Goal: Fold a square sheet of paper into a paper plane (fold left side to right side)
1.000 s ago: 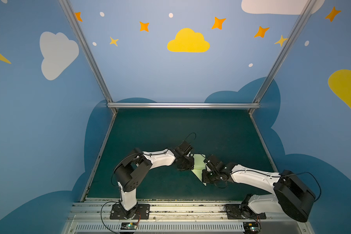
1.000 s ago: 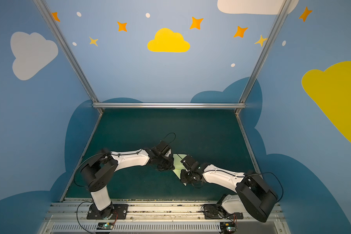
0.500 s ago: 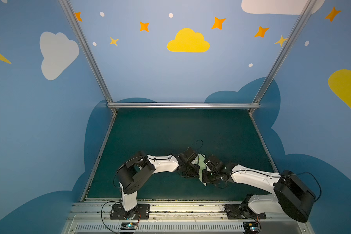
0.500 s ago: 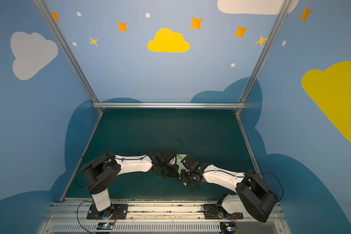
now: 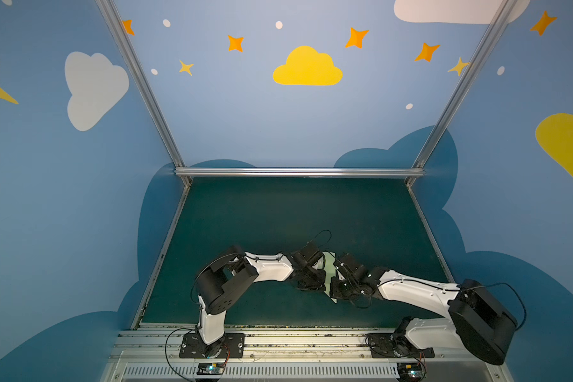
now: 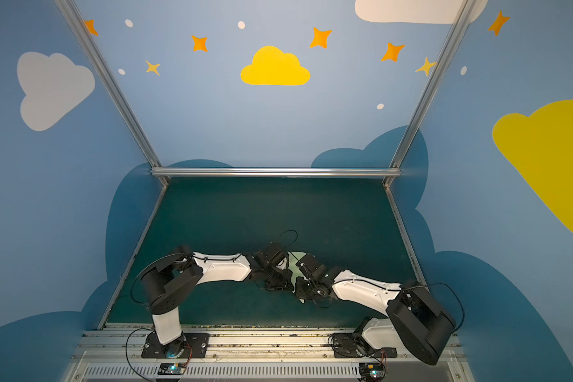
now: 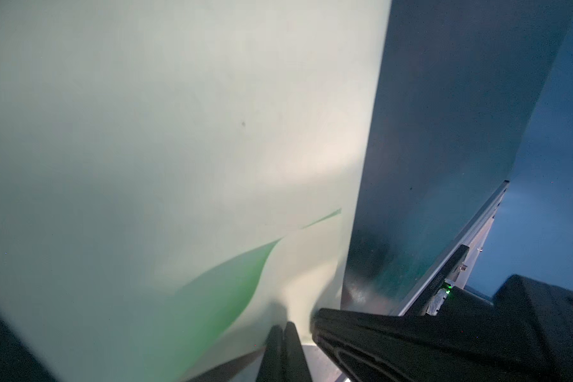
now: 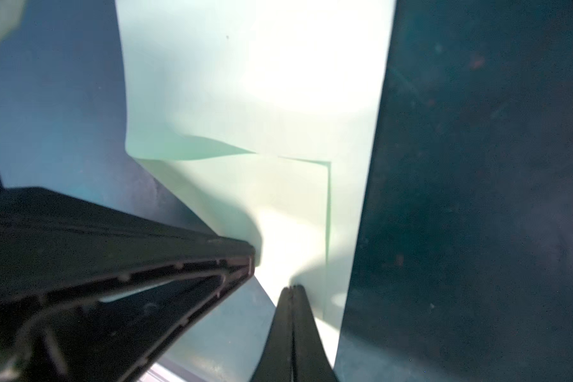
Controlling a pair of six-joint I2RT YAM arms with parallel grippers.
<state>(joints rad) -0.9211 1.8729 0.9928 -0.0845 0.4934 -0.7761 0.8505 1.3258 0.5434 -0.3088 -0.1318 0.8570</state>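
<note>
The paper plane [image 5: 328, 268] [image 6: 296, 258] is a folded pale green sheet on the mat between my two arms; in both top views only a narrow strip with a near point shows. It fills the left wrist view [image 7: 179, 132], and layered flaps show in the right wrist view [image 8: 262, 82]. My left gripper [image 5: 321, 284] [image 7: 283, 325] is shut, with its tips resting on the paper. From the other side my right gripper [image 5: 334, 287] [image 8: 293, 287] is also shut, tips on the paper near its edge. Neither has paper between its fingers. Both arms hide most of the sheet from above.
The dark green mat [image 5: 278, 215] lies inside blue painted walls. An aluminium rail [image 5: 298, 172] runs along the back and slanted posts stand at both sides. The arm bases sit on a metal rail [image 5: 278, 344] at the front edge.
My left gripper has moved right and nearer over the paper, close beside the right gripper, and less of the paper shows between them. The right arm has barely moved.
</note>
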